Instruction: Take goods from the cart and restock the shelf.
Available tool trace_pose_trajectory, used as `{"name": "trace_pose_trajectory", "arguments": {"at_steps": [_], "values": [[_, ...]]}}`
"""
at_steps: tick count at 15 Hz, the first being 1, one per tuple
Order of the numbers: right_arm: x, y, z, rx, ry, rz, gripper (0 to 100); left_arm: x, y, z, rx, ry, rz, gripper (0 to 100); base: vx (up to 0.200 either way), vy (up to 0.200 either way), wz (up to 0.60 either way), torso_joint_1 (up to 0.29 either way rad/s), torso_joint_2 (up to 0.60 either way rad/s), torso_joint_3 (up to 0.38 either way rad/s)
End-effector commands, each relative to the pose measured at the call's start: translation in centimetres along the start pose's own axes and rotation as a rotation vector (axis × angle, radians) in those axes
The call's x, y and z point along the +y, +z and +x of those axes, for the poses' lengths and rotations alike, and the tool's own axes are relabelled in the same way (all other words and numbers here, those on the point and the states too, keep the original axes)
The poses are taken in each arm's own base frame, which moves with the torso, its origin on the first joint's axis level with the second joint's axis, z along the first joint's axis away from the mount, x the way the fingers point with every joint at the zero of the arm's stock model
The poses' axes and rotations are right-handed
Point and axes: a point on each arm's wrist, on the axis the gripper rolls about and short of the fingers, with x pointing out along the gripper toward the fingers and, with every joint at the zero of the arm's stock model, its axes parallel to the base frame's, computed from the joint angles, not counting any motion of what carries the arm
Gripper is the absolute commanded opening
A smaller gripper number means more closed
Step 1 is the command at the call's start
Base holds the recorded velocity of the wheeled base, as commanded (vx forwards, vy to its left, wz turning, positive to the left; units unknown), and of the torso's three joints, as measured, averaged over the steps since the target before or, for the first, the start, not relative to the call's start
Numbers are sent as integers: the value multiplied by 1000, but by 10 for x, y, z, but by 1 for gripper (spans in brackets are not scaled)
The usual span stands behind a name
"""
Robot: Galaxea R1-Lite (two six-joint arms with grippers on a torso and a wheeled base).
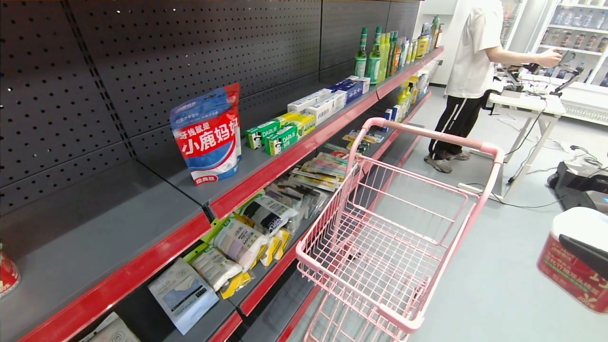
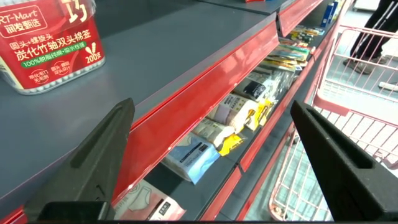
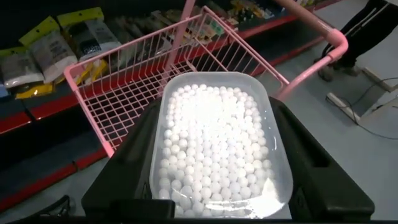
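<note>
Your right gripper (image 3: pixel 221 165) clamps the cotton-swab tub (image 3: pixel 217 134) by its sides, clear of the pink cart (image 1: pixel 427 134), for shelving | your left gripper (image 2: pixel 211 168) gapes empty beside the shelf (image 2: pixel 186 43), standing clear.

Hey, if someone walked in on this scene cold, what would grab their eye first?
Probably the pink wire shopping cart, looking empty, parked alongside the grey red-edged shelf. Next, the big red, white and blue pouch standing upright on that shelf. Then the clear-lidded plastic tub of white cotton swabs, clamped in the right gripper near the cart.
</note>
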Motion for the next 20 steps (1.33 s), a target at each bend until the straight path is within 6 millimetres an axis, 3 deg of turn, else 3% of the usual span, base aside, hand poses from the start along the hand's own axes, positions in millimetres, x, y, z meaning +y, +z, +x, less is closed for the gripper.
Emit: {"name": "trace_pose_trajectory", "arguments": {"at_steps": [1, 6, 20], "values": [[0, 0, 0, 2, 0, -1, 0, 0, 0, 0, 1, -1, 1, 100, 0, 0, 0, 0, 0, 0], [0, -2, 1, 11, -3, 1, 0, 0, 0, 0, 1, -1, 1, 100, 0, 0, 0, 20, -53, -32], [-1, 4, 9, 21, 14, 1, 0, 0, 0, 0, 1, -1, 1, 100, 0, 0, 0, 178, -414, -234]]}}
